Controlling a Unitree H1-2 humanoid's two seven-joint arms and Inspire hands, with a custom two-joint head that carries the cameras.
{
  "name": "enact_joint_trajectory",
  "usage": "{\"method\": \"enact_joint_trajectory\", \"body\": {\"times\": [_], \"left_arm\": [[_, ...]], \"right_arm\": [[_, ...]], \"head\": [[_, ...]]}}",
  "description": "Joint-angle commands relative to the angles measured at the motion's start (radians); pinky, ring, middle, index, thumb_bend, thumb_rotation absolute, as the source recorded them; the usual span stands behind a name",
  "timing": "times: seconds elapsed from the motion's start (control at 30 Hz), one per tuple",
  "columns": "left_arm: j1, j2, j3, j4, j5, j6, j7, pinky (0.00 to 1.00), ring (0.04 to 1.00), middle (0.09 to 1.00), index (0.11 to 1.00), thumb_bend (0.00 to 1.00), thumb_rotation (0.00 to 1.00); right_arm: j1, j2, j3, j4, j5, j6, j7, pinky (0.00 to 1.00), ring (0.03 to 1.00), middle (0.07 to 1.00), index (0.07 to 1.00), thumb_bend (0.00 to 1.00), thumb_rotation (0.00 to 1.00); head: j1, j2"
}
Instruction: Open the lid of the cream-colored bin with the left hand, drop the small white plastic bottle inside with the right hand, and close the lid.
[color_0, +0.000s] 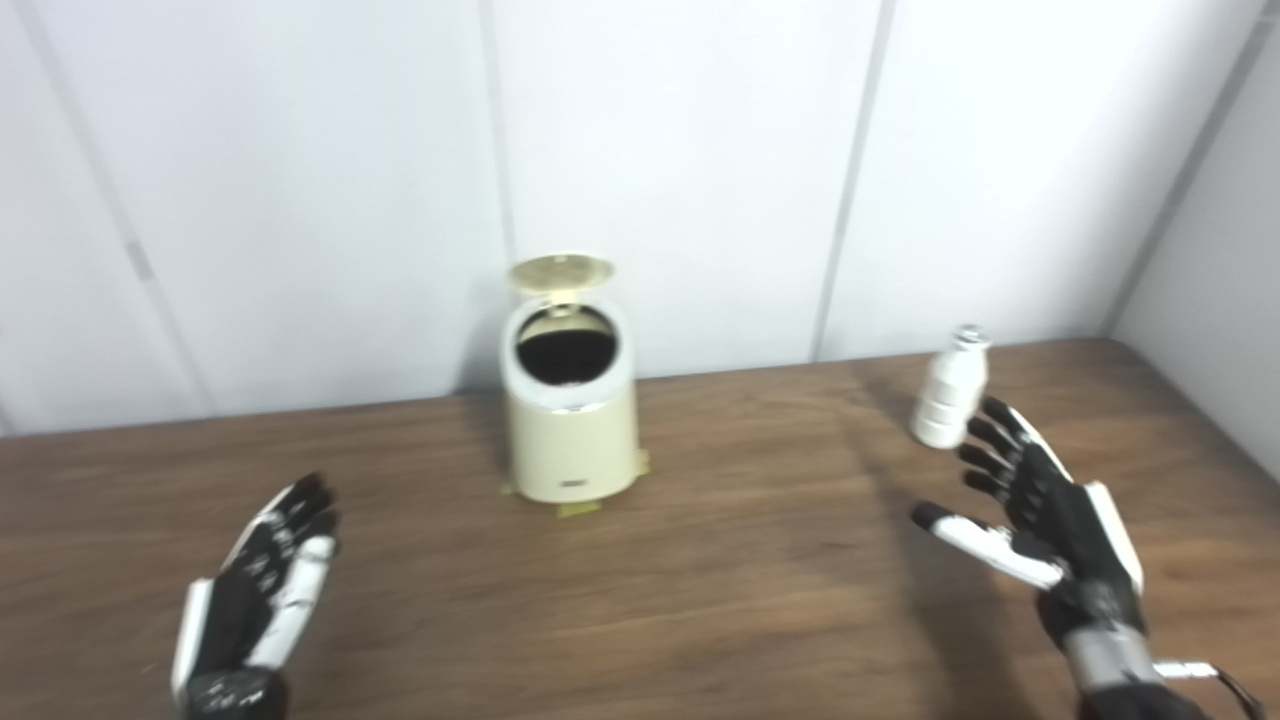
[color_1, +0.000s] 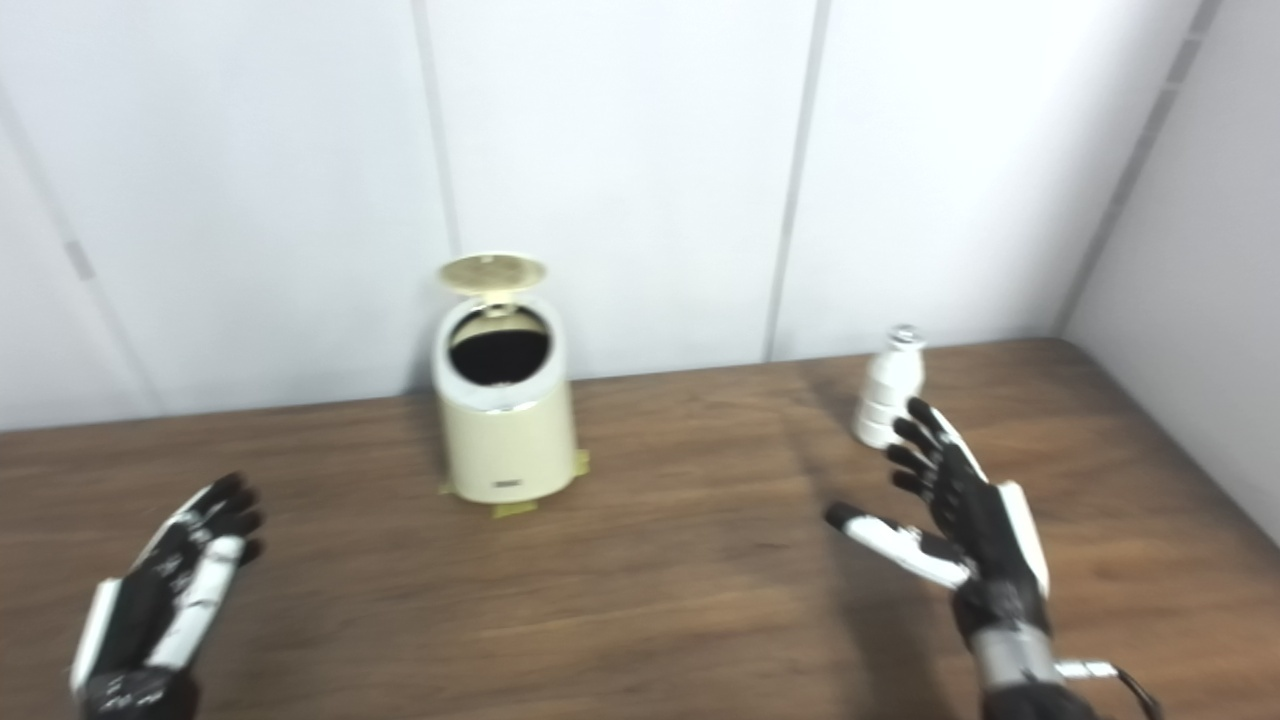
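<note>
- Right hand (color_0: 1040, 510) hovers low over the wooden table (color_0: 640, 600) with fingers spread and thumb held out toward the middle; it holds nothing.
- Just beyond its fingertips, a little toward the wall, stands the small white plastic bottle (color_0: 948, 392), upright with a silvery cap. Whether the fingertips touch it is hard to say, since the picture is soft there; they look just short of it.
- Left hand (color_0: 265, 590) is also spread and empty, well short of the cream-colored bin (color_0: 570, 430), which stands ahead of it and to its right, near the wall.
- Its lid (color_0: 560, 272) already stands raised behind the dark opening, so the step in hand seems to be the grasp of the bottle.
- To do it well, the right hand should go forward with the bottle between thumb and fingers, close around the body and not the narrow neck, and squeeze gently, since a light bottle may tip at a nudge.
- Lift straight up before carrying it left toward the opening.
</note>
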Motion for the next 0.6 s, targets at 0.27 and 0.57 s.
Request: {"method": "enact_joint_trajectory", "body": {"times": [0.27, 0.57], "left_arm": [[-0.024, 0.034, 0.018, -0.027, -0.058, 0.007, 0.001, 0.86, 0.873, 0.875, 0.890, 0.42, 0.50], [-0.021, 0.055, 0.034, -0.056, -0.069, 0.048, 0.004, 0.86, 0.856, 0.860, 0.881, 0.43, 0.47]], "right_arm": [[-0.095, -0.030, -0.020, -0.071, -0.192, 0.123, -0.064, 0.66, 0.777, 0.838, 0.858, 0.85, 0.27], [-0.145, -0.102, -0.035, -0.006, -0.304, 0.171, -0.073, 0.69, 0.757, 0.811, 0.842, 0.85, 0.20]], "head": [[-0.070, 0.006], [-0.099, 0.011]]}}
